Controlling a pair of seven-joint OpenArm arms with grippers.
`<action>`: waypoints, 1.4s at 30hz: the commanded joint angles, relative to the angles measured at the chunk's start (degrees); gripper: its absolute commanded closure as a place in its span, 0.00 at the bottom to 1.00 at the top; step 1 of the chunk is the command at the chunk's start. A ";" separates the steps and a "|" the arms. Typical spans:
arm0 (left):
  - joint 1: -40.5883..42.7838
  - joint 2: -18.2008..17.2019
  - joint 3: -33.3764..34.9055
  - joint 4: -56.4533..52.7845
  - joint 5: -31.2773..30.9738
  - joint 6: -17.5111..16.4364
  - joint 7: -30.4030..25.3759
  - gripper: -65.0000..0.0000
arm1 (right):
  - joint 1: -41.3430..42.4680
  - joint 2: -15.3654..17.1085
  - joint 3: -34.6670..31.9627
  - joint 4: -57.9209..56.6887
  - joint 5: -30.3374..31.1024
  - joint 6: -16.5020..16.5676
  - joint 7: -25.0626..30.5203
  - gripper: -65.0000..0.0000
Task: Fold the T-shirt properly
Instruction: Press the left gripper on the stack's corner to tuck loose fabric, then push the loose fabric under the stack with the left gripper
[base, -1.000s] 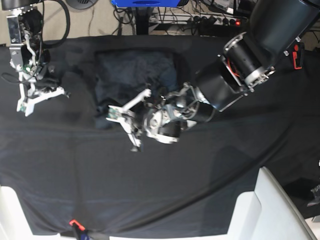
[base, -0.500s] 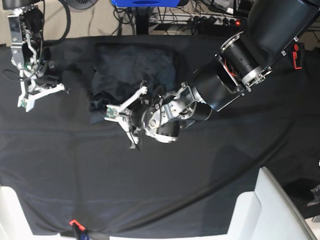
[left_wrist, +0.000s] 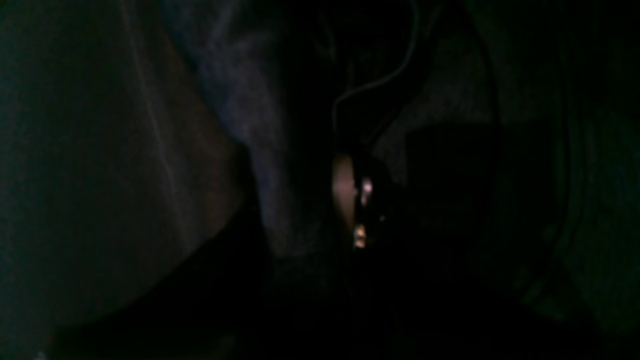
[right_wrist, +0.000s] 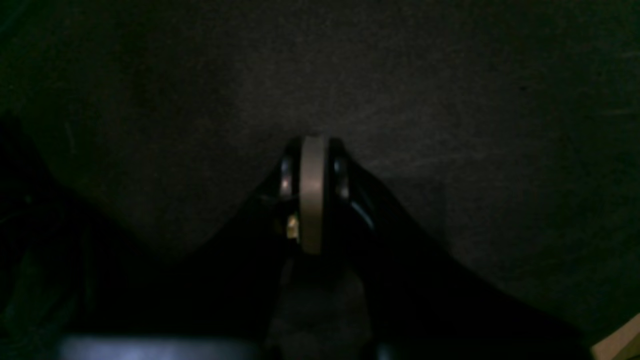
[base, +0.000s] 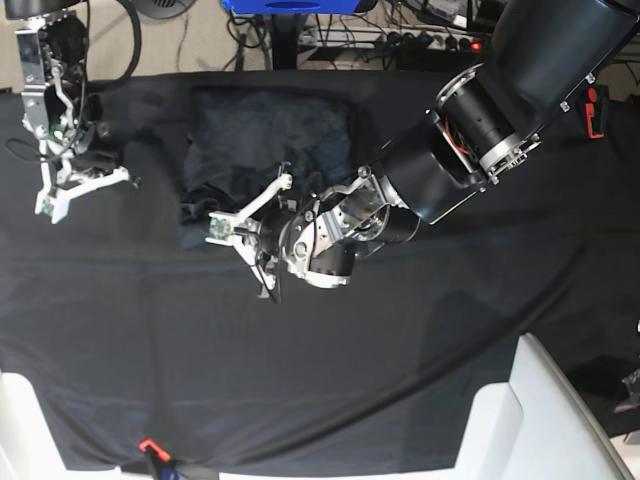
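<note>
The worktop (base: 420, 330) is covered edge to edge by a black cloth (base: 150, 340). On its far middle part lies the shirt (base: 270, 130), a dark grey squarish bundle with a rumpled lower left corner bunched near the left arm's end. The left arm (base: 500, 110), thick and black, reaches in from the upper right and slants down to the shirt's near edge. Its fingers (base: 215, 228) sit at that bunched corner; in the left wrist view grey fabric (left_wrist: 250, 115) lies right against them, but the picture is too dark to tell whether they pinch it, and they look nearly closed. The right arm (base: 50, 60) hangs at the far left, well apart from the shirt. Its fingers (base: 55, 205) are pressed together with nothing between them, above bare cloth, as the right wrist view (right_wrist: 312, 195) shows. Two white blocks (base: 540, 420) stand at the near edge.
</note>
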 joint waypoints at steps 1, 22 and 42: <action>-0.82 -1.44 -0.10 -0.32 3.27 -0.30 4.34 1.00 | 0.46 0.62 0.27 0.88 -0.20 0.06 1.00 0.96; -0.38 -3.64 -0.10 4.51 2.92 -0.30 9.44 1.00 | 1.16 0.62 0.18 0.88 -0.20 0.06 1.09 0.96; -2.23 -3.64 -3.27 4.87 2.92 -0.30 9.44 0.32 | 0.72 0.62 0.09 0.88 -0.20 0.06 1.00 0.96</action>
